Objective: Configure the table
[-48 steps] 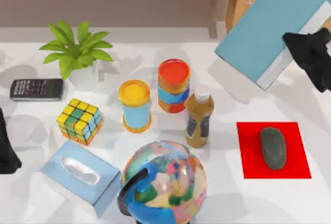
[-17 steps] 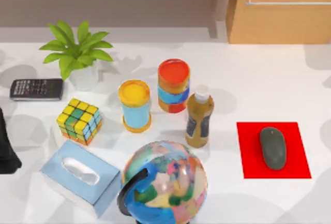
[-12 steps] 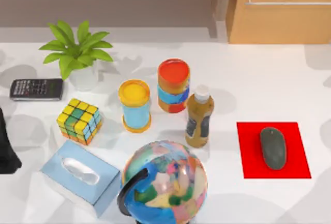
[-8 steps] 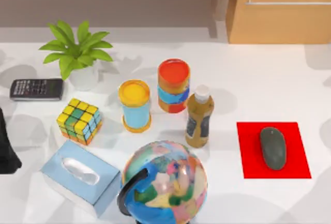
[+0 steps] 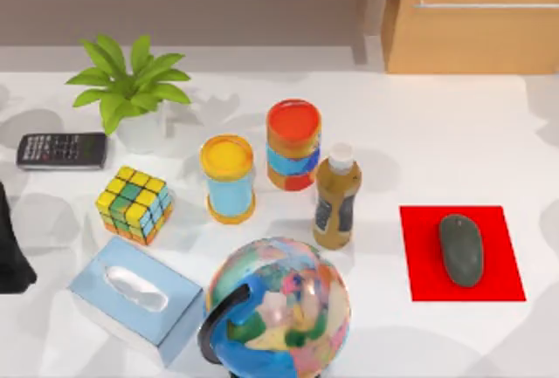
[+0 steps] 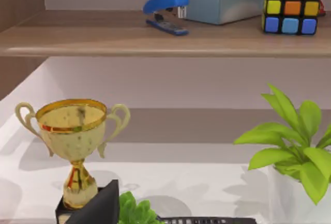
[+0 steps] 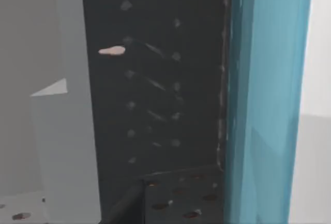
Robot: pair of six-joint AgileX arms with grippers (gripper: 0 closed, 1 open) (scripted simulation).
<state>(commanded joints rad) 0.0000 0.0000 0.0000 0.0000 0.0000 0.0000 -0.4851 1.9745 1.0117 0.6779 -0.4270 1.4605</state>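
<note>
The white table (image 5: 454,134) carries a red mat (image 5: 419,278) with a grey mouse (image 5: 460,250) on it at the right. My left gripper (image 5: 7,256) rests at the table's left edge, and one dark fingertip (image 6: 98,207) shows in the left wrist view. My right gripper (image 7: 223,131) is shut on a blue book (image 7: 269,100), whose teal cover lies flat against the dark dotted pad (image 7: 155,105).
A potted plant (image 5: 131,90), calculator (image 5: 61,149), colour cube (image 5: 134,203), tissue box (image 5: 135,295), globe (image 5: 279,308), two cans (image 5: 229,177) (image 5: 293,144) and a brown bottle (image 5: 337,196) crowd the left and middle. A wooden cabinet (image 5: 476,16) stands behind. A gold trophy (image 6: 77,136) stands near the left gripper.
About three seconds ago my right gripper held the blue book over the table's back right corner; both have since left the top view. Nothing on the table has moved.
</note>
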